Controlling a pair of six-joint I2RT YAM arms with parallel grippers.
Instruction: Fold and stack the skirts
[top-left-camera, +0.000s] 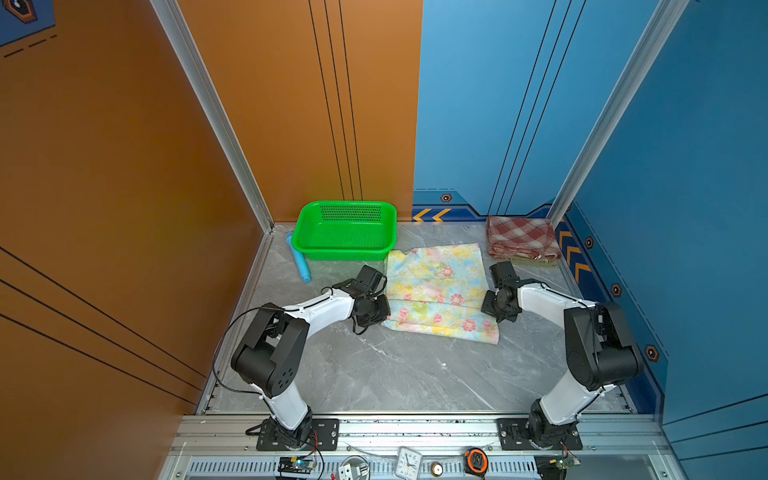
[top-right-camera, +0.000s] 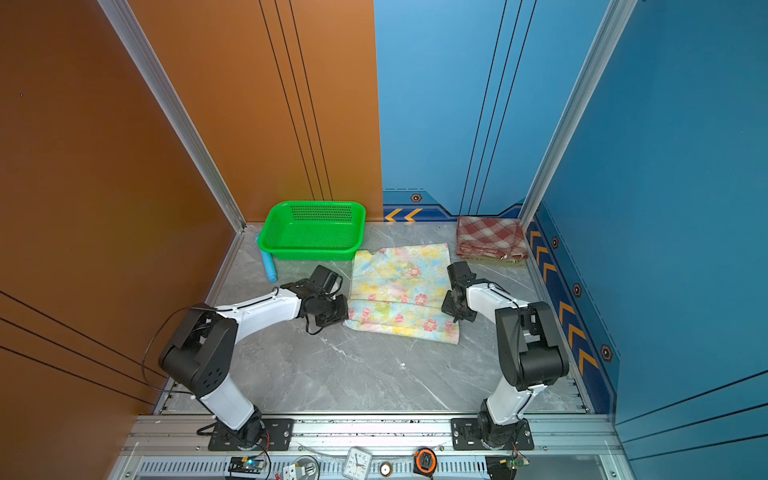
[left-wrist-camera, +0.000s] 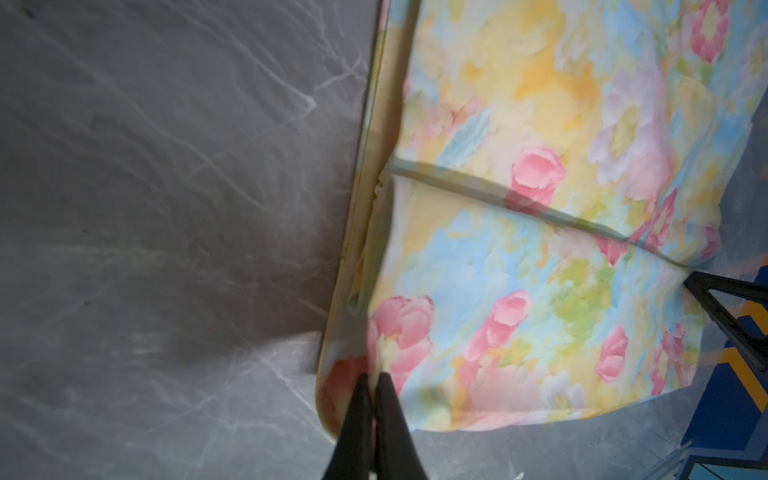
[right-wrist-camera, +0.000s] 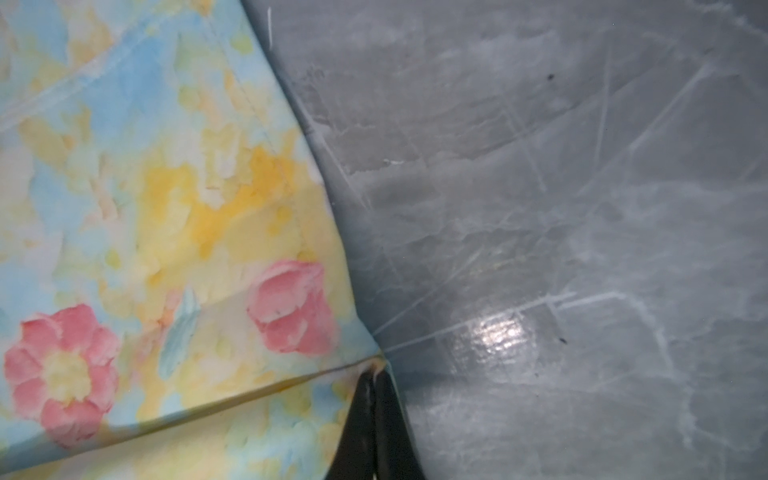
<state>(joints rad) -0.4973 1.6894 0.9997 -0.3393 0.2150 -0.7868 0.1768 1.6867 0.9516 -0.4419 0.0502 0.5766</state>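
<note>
Left gripper (left-wrist-camera: 372, 380): jaws closed, pinching the floral skirt's left edge nr its near corner (wrist view); hidden under the wrist cam in both top views.
Floral skirt (top-left-camera: 440, 291): flat on table (top-left-camera: 395, 374), mid-field, btwn the two arms; a crease or layer edge runs across it side to side.
Right gripper (right-wrist-camera: 374, 374): jaws closed, nipping the skirt's right edge just where that crease meets it.
Step in hand (est.): two-arm fold of floral skirt; grips taken, cloth not yet lifted.
How to do it well: raise both sides together, same height; keep cloth taut btwn grips so it doesn't sag; carry over in one arc, lay edge on edge; release only once it lies down. Left pinch looks thin, could slip.
Blue tube (top-left-camera: 297, 257): far left, against basket's side; clear of the fold.
Green basket (top-left-camera: 345, 230): far left, empty as far as seen; its corner sits just beside skirt's far-left corner, a poss. snag.
Plaid skirt (top-left-camera: 521, 239): folded, far-right corner, near floral skirt but apart.
Olive-green skirt (top-left-camera: 538, 262): only a thin edge shows under the plaid; prob. the stack to add to.
</note>
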